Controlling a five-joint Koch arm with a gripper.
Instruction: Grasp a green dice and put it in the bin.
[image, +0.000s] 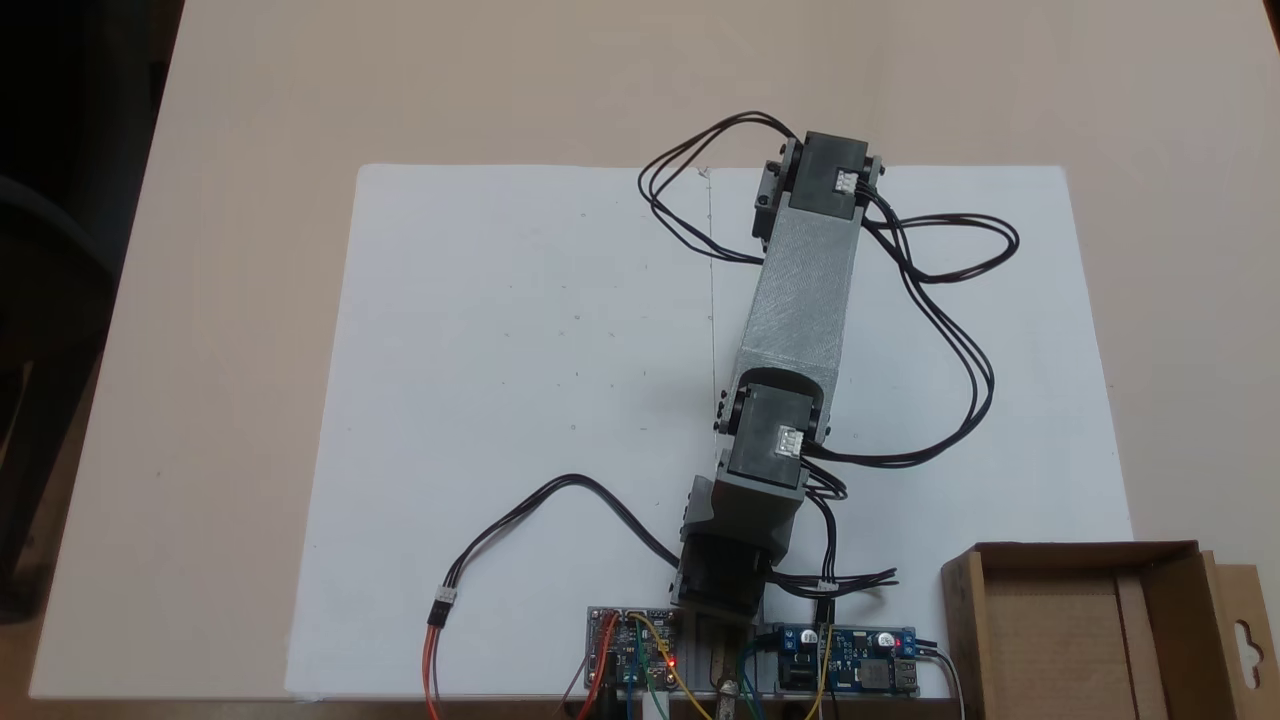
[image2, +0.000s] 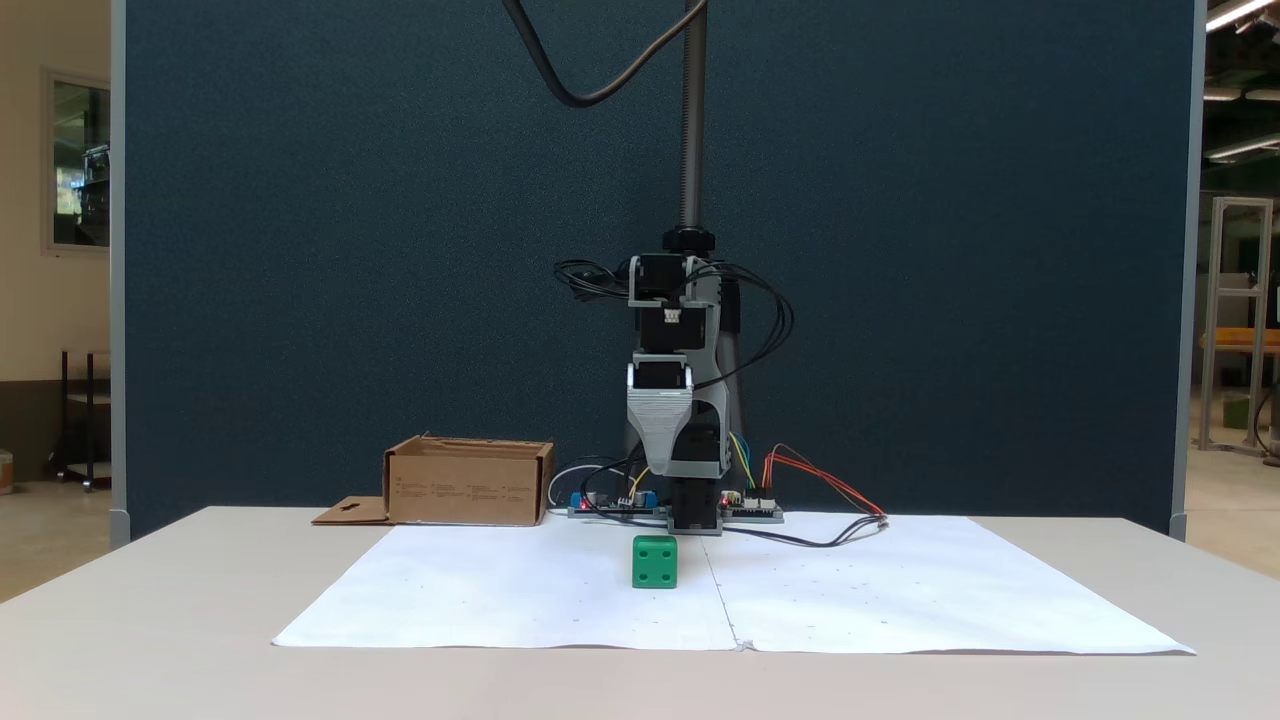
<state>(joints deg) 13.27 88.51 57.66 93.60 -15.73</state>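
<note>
Spotted the green dice (image2: 655, 560) sitting flat on the white paper (image2: 500, 595) in a fixed view, just left of the seam between the two sheets, a pipped face turned to the camera. Nothing touching it. Found it out in front of the arm's base, nearer the camera than everything else on the table (image2: 150, 620).

Saw the arm (image: 800, 290) from above in a fixed view, reaching from its base at the bottom edge up across the paper, black cables (image: 950, 300) looping off both sides. From the front, caught the claw (image2: 667, 468) pointing down, hanging above the dice, clear of it. Honestly couldn't tell the claw's state: one jaw stacked behind the other from that angle.

Found the cardboard box (image2: 468, 483) at the back of the table, left of the arm in that front view and well apart from the dice, flap (image2: 352, 512) with the hang-hole lying flat on its far left. From above, same box (image: 962, 620) in the bottom right corner, just beside the circuit boards (image: 630, 640) at the arm's base. Dark blue panel (image2: 350, 250) standing behind it all.
</note>
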